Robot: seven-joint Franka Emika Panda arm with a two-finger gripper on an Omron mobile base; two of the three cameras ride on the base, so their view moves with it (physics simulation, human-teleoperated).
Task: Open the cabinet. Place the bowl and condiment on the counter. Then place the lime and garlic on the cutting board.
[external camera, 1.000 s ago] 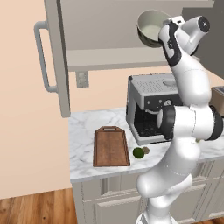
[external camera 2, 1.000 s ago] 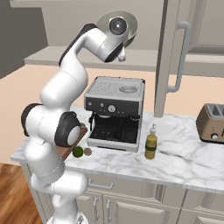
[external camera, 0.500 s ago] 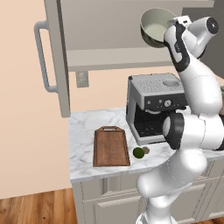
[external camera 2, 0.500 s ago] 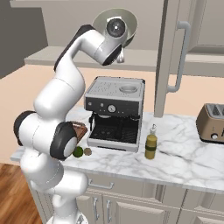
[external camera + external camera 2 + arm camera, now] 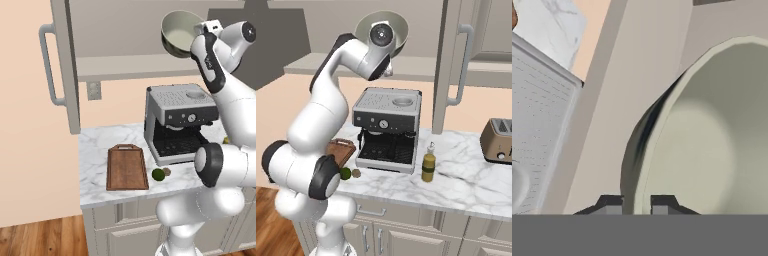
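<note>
We had the gripper (image 5: 636,204) pinched on the rim of the bowl (image 5: 180,32), one finger inside the wall and one outside — which is why the bowl hung tilted on its side, high above the coffee machine (image 5: 181,120) and just out from the open cabinet (image 5: 64,65). The condiment (image 5: 428,165) already stood on the counter (image 5: 466,172). The lime (image 5: 158,174) and garlic (image 5: 167,172) lay beside the cutting board (image 5: 127,167) — not on it yet.

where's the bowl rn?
The bowl is held up in the air, tilted, with the gripper shut on its rim, above the coffee machine and in front of the open cabinet.
</note>
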